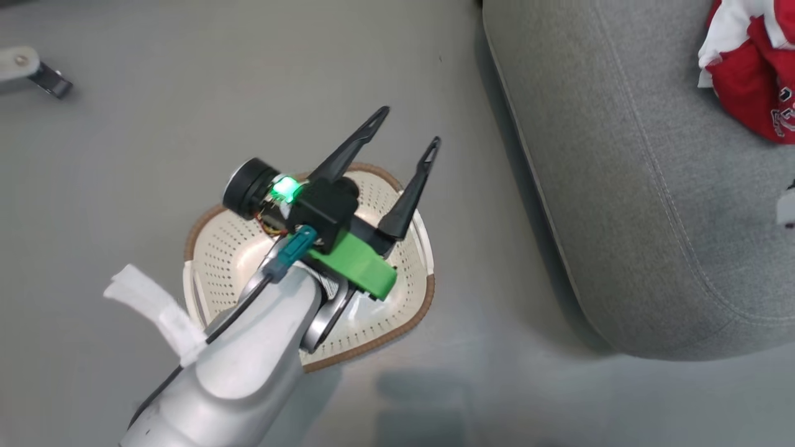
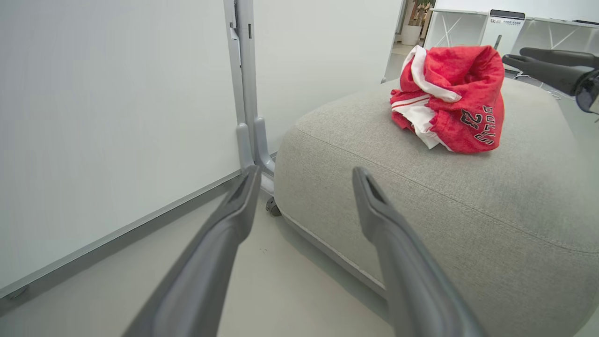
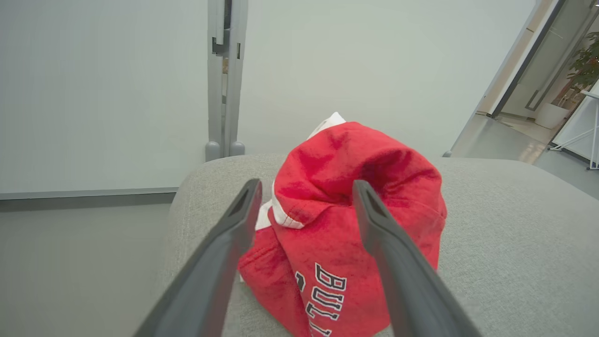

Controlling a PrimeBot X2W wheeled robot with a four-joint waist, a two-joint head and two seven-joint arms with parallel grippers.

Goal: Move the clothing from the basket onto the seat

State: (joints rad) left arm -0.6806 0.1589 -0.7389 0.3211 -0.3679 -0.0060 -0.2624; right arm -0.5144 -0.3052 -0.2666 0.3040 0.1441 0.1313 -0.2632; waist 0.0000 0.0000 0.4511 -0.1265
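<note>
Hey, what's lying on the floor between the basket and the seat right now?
Nothing: in the head view, only bare grey floor separates the basket from the seat.

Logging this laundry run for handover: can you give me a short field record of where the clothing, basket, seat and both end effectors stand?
clothing: red and white bundle with BULLS lettering, lying on the seat
seat: grey fabric cushion, beside the basket
basket: on the floor; no clothing in its visible part; left arm covers its middle
left end effector: open, empty, above the basket
right end effector: open, by the clothing, not gripping it
</note>
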